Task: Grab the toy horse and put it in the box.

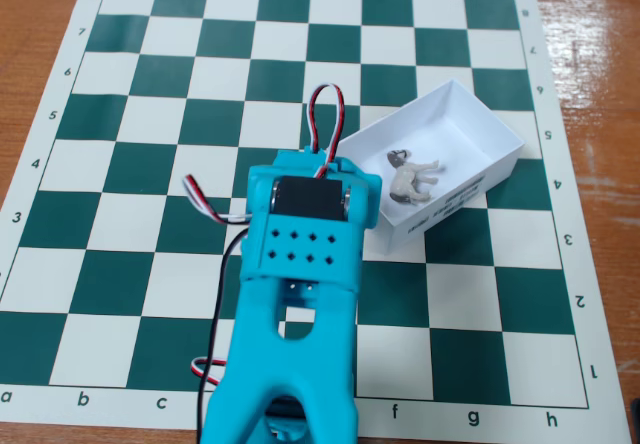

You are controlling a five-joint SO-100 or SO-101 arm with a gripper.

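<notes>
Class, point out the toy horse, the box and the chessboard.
toy horse (413, 178), fixed view, on its pale body.
box (489, 128), fixed view, on its far right wall.
chessboard (127, 119), fixed view, on a bare white square.

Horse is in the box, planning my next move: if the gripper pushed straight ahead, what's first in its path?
The gripper is hidden under the arm; the arm points up-image, likely grazing the box at its left corner.

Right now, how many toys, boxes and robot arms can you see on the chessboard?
Toy horse: 1, lying inside the box
White box: 1
Blue robot arm: 1, its claw hidden from this fixed view
Chessboard mat: 1
Total: 4 things
</notes>
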